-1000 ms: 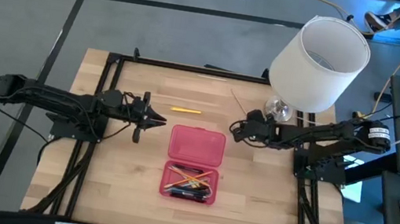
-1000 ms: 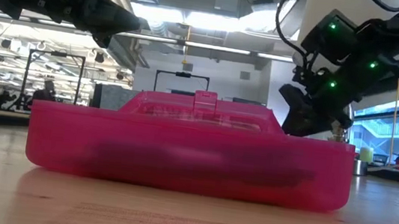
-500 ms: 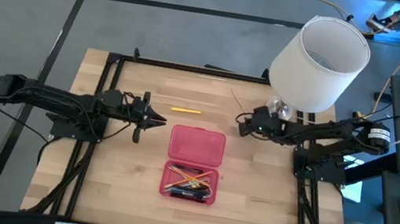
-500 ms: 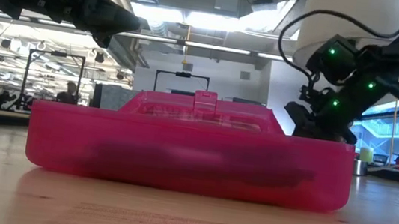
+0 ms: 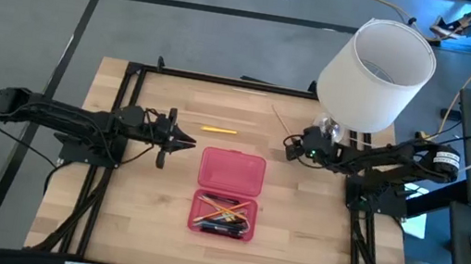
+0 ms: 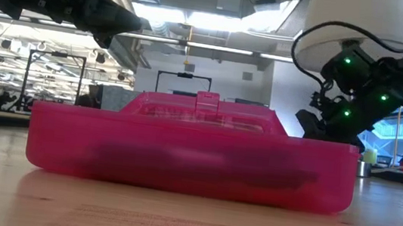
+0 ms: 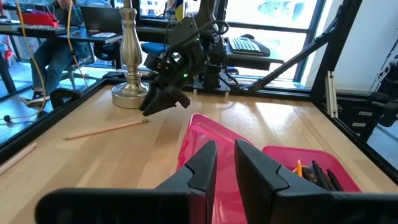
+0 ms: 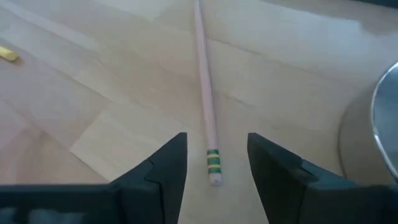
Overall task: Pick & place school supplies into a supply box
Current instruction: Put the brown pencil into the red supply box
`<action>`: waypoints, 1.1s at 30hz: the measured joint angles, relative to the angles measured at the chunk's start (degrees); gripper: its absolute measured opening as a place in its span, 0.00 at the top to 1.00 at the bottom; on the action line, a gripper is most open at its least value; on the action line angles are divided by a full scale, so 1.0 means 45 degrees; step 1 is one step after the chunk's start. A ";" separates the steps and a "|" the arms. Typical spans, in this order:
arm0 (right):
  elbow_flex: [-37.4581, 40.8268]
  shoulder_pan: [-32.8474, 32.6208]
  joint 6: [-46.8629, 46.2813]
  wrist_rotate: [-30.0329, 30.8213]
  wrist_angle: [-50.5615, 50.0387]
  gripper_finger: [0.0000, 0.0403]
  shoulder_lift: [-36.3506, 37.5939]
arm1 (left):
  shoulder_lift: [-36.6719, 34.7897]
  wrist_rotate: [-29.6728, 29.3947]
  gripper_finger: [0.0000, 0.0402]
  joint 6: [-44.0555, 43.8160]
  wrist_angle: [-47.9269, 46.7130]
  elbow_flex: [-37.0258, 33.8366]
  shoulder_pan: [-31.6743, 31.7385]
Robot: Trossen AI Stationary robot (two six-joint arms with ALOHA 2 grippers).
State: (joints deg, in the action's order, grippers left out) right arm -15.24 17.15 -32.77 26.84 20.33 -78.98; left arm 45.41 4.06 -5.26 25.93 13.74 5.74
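My right end effector [image 8: 212, 163] is open, fingers straddling the ferrule end of a thin natural-wood pencil [image 8: 204, 93] lying flat on the counter [image 5: 150, 204] beside the lamp base [image 5: 328, 127]; its long axis runs straight ahead of me, so I judge the next move is straight down and close. My left end effector [image 5: 185, 144], nearly closed and empty, hovers to the left of the yellow pencil [image 5: 218, 130] and the open supply box [image 5: 227, 193], well away from this pencil.
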 joint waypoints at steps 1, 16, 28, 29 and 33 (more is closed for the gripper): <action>0.0183 0.0000 0.0007 -0.0003 0.0324 0.58 0.0000 | 0.0000 0.0003 0.88 0.0000 0.0000 0.0000 0.0000; 0.1228 -0.0040 0.1037 -0.0003 0.2757 0.57 -0.0161 | 0.0000 -0.0016 0.88 0.0000 0.0000 0.0000 0.0000; 0.1223 -0.0058 0.1125 0.0220 0.4626 0.57 -0.2591 | -0.0002 -0.0026 0.87 0.0005 0.0005 0.0000 0.0003; 0.1218 -0.0058 0.1132 0.0293 0.4946 0.57 -0.2865 | 0.0000 -0.0031 0.87 0.0005 0.0005 0.0000 0.0004; 0.1203 -0.0075 0.1778 0.0615 0.6019 0.57 -0.4025 | 0.0000 -0.0031 0.88 0.0013 0.0005 0.0000 0.0004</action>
State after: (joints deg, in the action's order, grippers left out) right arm -9.82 16.81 -24.77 29.61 47.41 -97.09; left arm 45.41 3.92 -5.20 25.96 13.74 5.75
